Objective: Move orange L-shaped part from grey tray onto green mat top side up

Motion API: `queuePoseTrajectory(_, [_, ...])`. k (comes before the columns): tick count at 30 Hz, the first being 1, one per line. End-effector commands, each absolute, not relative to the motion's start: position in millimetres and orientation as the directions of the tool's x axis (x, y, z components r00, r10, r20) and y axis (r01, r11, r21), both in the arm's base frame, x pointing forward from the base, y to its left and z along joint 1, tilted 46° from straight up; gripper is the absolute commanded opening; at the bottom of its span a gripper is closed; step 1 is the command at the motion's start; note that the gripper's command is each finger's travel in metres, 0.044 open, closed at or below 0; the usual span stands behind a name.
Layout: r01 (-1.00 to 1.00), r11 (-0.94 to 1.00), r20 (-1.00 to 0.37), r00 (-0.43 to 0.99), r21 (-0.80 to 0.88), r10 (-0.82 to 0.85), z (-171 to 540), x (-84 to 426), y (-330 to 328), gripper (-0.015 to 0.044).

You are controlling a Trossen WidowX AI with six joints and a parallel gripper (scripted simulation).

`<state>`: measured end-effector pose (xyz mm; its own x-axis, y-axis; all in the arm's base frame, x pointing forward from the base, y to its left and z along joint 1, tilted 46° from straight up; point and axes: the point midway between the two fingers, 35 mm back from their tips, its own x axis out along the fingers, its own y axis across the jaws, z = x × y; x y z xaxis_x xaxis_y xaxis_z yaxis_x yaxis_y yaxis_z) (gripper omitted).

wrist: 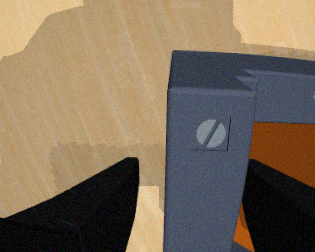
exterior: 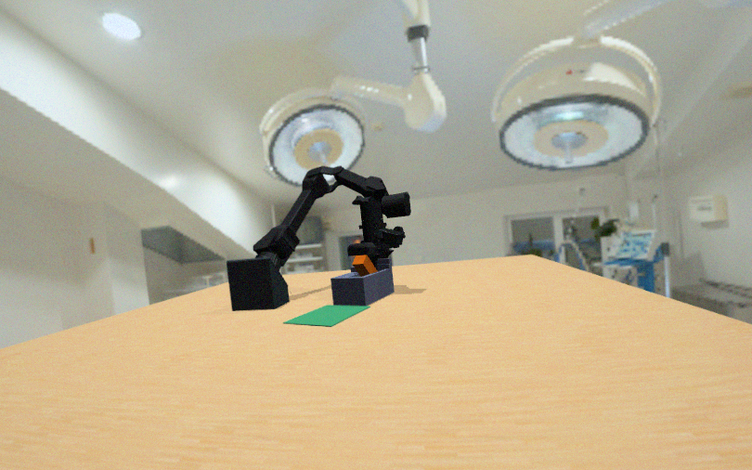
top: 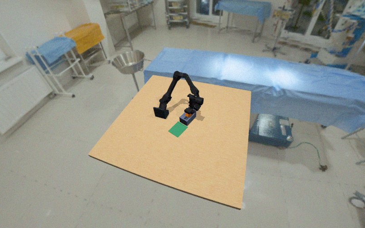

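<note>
1. Over the grey tray [top: 183, 120] [exterior: 349, 291] [wrist: 196, 195] in the top view, the gripper [top: 192, 111] [exterior: 380, 260] [wrist: 191, 170] hovers low; green mat [top: 177, 129] [exterior: 326, 315] beside.
2. Exterior: orange part [top: 188, 115] [exterior: 363, 264] [wrist: 291, 149] tilted, near end above the tray's rim.
3. Wrist: jaws parted, released; one fingertip over the part.

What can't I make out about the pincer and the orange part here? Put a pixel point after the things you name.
- Pressing fingertip's contact: top and exterior views, covered by the pincer [top: 189, 112] [exterior: 371, 260] [wrist: 194, 160] body.
- The orange part's [top: 188, 115] [exterior: 363, 265] [wrist: 291, 150] pressed end: wrist view, partly behind a finger and cut off by the right edge.
- Pocket floor: exterior view, behind the grey tray's [top: 183, 120] [exterior: 348, 290] [wrist: 204, 190] walls.
</note>
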<state>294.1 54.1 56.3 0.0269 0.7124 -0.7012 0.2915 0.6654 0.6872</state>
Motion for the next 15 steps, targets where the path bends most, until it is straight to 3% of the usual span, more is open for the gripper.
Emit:
queuePoseTrajectory(1, [0.3, 0.666, -0.702, 0.021, 0.683, 0.711, 54.3, 292.4, 54.7, 0.018])
queuePoseTrajectory(15, [0.298, 0.666, -0.702, 0.023, 0.684, 0.712, 68.8, 295.5, 53.2, 0.018])
